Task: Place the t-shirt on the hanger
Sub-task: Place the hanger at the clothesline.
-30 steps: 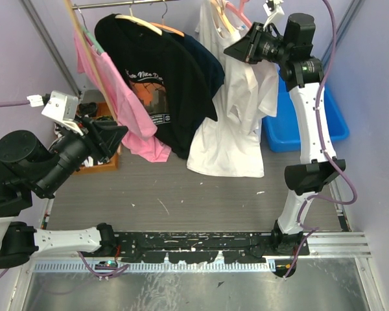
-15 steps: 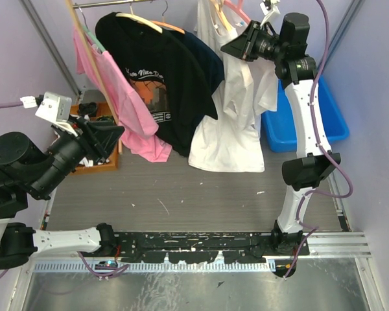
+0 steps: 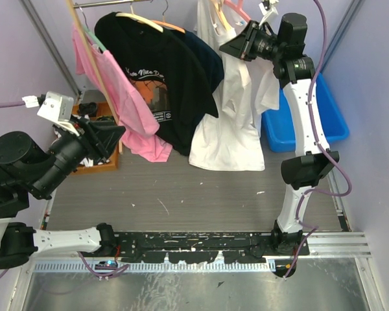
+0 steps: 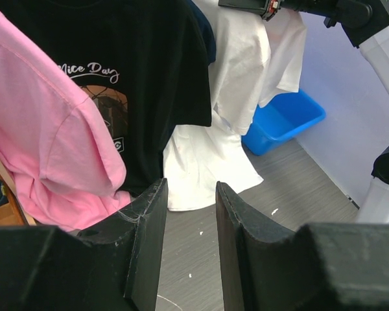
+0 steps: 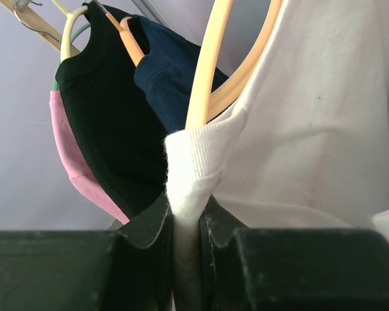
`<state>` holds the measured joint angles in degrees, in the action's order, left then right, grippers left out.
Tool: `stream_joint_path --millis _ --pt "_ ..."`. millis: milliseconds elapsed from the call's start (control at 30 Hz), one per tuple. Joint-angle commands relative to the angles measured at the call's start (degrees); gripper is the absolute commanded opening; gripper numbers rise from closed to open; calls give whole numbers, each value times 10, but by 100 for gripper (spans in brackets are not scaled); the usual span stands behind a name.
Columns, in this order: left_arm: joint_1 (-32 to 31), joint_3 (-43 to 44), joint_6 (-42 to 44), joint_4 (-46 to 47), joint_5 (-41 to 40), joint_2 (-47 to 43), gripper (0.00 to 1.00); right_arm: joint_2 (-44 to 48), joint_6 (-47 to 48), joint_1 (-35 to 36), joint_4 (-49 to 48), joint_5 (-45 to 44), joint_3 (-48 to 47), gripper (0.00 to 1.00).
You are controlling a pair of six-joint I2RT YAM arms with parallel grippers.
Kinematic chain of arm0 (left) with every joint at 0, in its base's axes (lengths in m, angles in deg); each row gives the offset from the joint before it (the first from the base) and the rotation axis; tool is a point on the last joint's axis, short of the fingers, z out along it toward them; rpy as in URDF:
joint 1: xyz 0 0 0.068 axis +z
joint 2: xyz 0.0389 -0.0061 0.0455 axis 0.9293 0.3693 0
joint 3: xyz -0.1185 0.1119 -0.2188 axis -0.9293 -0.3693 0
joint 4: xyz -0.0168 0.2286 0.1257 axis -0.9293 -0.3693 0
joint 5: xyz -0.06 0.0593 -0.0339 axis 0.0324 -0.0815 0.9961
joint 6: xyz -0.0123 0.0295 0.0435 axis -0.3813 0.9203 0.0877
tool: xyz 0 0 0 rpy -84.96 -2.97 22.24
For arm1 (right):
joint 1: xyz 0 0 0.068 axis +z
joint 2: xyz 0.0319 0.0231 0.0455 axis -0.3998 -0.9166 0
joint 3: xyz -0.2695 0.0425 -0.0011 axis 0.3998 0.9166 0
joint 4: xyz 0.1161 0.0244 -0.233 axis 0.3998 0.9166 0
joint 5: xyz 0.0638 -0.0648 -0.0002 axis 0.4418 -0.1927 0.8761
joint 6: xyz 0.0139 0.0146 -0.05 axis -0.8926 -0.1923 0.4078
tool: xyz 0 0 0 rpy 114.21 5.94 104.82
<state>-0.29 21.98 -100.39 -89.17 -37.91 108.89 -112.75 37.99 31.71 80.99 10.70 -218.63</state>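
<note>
My right gripper (image 5: pixel 187 217) pinches the t-shirt (image 5: pixel 311 142) by its collar, seating it over the hanger (image 5: pixel 204 71); my left gripper (image 4: pixel 189 217) hovers half-open, empty.

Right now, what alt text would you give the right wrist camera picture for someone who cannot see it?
The right gripper pinches the ribbed collar of the white t-shirt, a light wooden hanger rising just above the pinch. Behind hang a black t-shirt, a navy top and a pink top.
</note>
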Motion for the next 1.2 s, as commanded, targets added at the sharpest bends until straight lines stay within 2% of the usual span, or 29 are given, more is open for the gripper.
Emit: stream_joint_path --millis 0,333,733,833,1167 --pt "1 15 2 4 2 8 42 -11 -17 6 -22 -57 -12 1" --pt "1 13 0 7 9 7 42 -7 -2 39 -5 -140 -1 1" --pt "1 2 -5 7 12 -11 41 -27 65 89 56 -249 -42 1" --pt "1 3 -5 6 14 -12 41 -40 85 99 76 -266 -80 1" --pt "1 14 -9 -1 18 -11 41 -47 144 104 82 -287 -77 1"
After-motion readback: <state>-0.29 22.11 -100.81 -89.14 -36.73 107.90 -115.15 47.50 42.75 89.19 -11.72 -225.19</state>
